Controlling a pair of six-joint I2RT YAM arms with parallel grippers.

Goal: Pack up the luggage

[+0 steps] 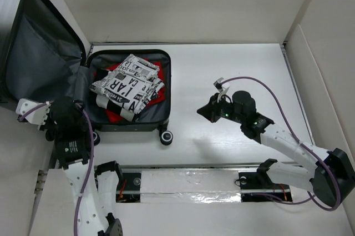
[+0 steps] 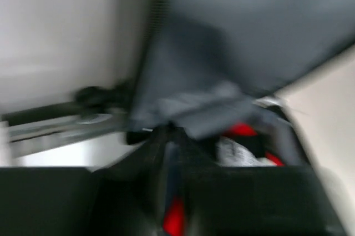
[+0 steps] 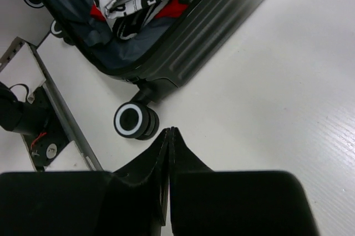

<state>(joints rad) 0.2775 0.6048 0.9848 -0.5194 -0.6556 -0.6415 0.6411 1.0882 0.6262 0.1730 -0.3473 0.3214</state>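
The luggage (image 1: 131, 126) lies open at the left of the table, its lid (image 1: 39, 47) raised and showing grey lining. Folded black-and-white printed clothes (image 1: 128, 83) lie over red cloth in its base. My left gripper (image 1: 64, 108) is at the lid's lower edge near the hinge. The left wrist view is badly blurred: my left gripper (image 2: 169, 136) sits just under the grey lining (image 2: 249, 25), and its grip is unreadable. My right gripper (image 1: 202, 111) is shut and empty above the table, right of the case. In the right wrist view it (image 3: 169, 131) hovers near a black wheel (image 3: 133, 120).
A metal rail (image 1: 183, 183) with taped padding runs along the near edge between the arm bases. White walls (image 1: 310, 80) box in the table at the back and right. Bare table lies between the case and the right arm.
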